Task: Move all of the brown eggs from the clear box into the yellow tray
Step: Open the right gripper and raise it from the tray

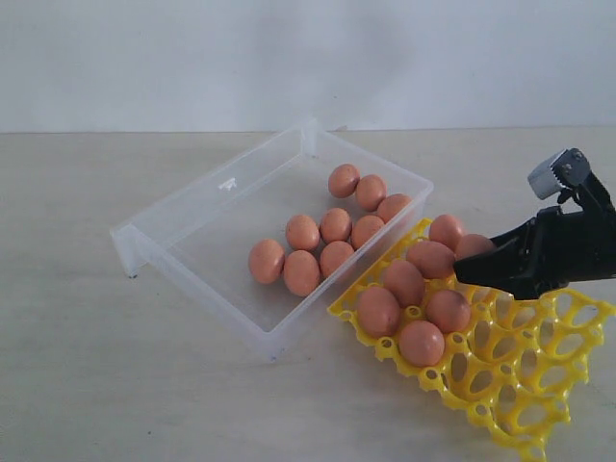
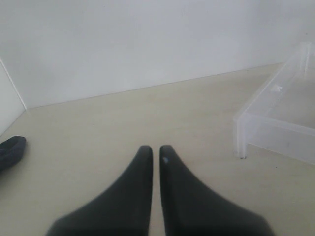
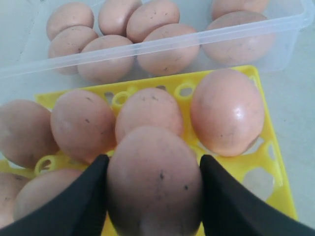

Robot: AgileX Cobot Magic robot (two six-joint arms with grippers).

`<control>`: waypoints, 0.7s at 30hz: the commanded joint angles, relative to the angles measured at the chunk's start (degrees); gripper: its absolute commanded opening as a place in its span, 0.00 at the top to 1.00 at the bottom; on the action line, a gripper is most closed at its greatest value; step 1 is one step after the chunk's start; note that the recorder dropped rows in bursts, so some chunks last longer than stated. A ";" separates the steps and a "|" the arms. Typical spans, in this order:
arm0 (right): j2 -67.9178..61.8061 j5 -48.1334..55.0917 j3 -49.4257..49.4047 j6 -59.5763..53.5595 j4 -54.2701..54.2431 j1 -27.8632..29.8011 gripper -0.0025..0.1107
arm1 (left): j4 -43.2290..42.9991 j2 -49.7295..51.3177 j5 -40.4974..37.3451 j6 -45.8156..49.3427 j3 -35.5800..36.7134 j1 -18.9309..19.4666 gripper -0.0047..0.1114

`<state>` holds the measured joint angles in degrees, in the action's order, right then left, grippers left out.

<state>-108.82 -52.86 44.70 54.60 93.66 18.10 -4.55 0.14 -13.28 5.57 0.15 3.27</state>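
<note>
I have the pale table (image 1: 77, 366) across the whole exterior view. On it the clear box (image 1: 192, 207) sits at an angle, one long wall just beside the yellow tray (image 1: 500, 342). My right gripper (image 3: 153, 160) hangs over the tray near its box-side edge, jaws clamped on one egg (image 3: 155, 196) from either side. My left gripper (image 2: 154, 150) sits well above the table, jaws drawn to a thin slit with nothing between them. The other brown eggs (image 1: 336, 258) are split: a cluster lies loose at the box's tray-side end, and several fill the tray cups nearest the box.
</note>
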 commanded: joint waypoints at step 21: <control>0.12 -0.80 -0.04 7.96 2.11 0.03 0.59 | 0.29 -0.14 0.37 -0.17 -0.15 -0.42 0.92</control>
<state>-108.82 -53.00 44.70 62.20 95.64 18.10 -4.55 0.14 -13.28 5.57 0.15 3.27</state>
